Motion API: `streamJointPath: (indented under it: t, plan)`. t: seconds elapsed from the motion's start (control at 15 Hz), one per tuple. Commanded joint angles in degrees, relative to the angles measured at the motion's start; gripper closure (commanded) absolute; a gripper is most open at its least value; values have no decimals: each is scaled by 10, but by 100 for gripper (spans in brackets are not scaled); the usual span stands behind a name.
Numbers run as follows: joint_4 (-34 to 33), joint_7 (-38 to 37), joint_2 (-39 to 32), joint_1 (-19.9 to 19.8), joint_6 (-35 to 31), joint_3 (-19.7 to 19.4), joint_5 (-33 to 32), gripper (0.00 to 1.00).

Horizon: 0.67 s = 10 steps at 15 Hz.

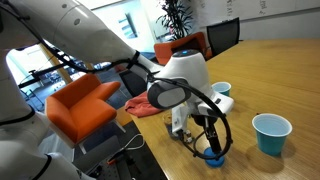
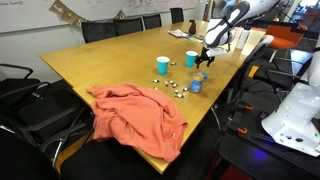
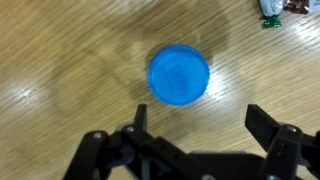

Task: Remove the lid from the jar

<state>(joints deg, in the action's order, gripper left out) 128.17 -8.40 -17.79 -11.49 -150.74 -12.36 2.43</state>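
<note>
The round blue lid (image 3: 179, 74) shows from straight above in the wrist view, with wood table all around it. The jar is not under it. In both exterior views the small jar, its blue lid (image 1: 212, 155) (image 2: 196, 84) off, stands upright near the table edge. My gripper (image 3: 198, 112) is open, its two black fingers spread wider than the lid, and nothing is between them. It hangs just above the lid, apart from it.
Two teal cups (image 2: 163, 65) (image 2: 191, 58) stand near the jar; one shows as well to its side (image 1: 271, 133). Small wrapped bits (image 2: 176, 87) lie scattered by it, one at the frame corner (image 3: 270, 15). An orange cloth (image 2: 135, 115) covers the near table end. Orange chairs (image 1: 85, 105) stand beside the table.
</note>
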Motion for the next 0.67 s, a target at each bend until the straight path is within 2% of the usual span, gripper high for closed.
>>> streamJointPath:
  t: [0.0,0.13,0.33,0.6]
  plan:
    - [28,84,126,-15,115,12,17,0]
    - [21,131,177,-15,189,5,15,0]
    - [3,152,250,-16,292,-8,-6,0]
    - [-15,144,305,-16,354,-11,-32,0]
